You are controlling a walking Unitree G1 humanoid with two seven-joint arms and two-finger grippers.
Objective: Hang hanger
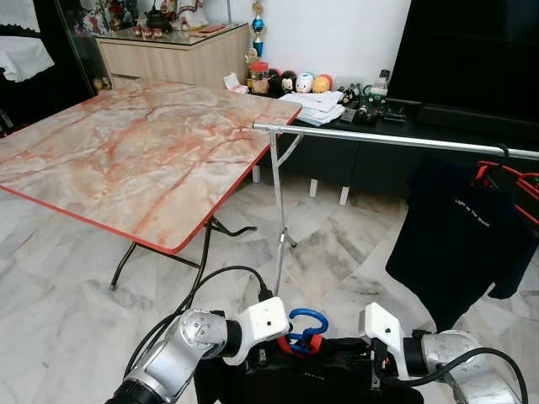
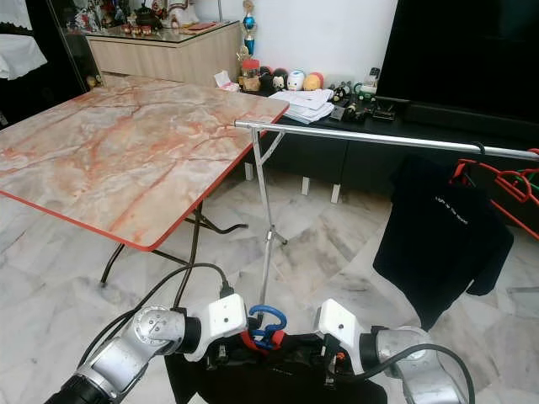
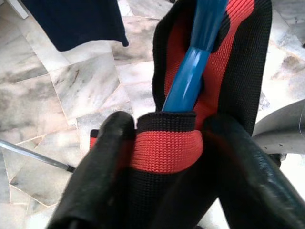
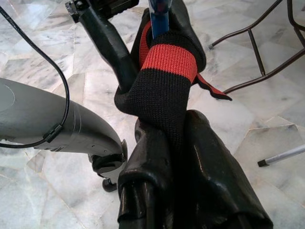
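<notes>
Left tool (image 3: pixel 162 143): both black fingers pinched on the red-and-black ribbed collar (image 3: pixel 164 150) of a dark garment (image 1: pixel 312 379), just below the blue hanger hook (image 1: pixel 306 326). Right tool (image 4: pixel 174 138): fingers pressed together on the garment's shoulder on the other side. The two tools sit close together, low and near, directly in front of the body, with the hook standing up between them.

Judgement: gripping the collar at left and the shoulder at right of the hanger neck keeps the garment from sliding off and keeps the hook upright and free for the rail.

Task's thing: hanger with garment held at near centre, well below and nearer than the clothes rail (image 1: pixel 396 140). The rail runs from centre to far right on a thin upright post (image 1: pixel 278 219). A dark T-shirt (image 1: pixel 459 240) already hangs on the rail at right; red hangers (image 1: pixel 509 181) sit further right.

Marble-patterned surface (image 1: pixel 126 160) stands at left, apart from the rail. Floor is pale marble tile (image 1: pixel 50 311).

Judgement: hanging not yet done; the next step calls for a lift up and forward to the open rail section left of the T-shirt.
</notes>
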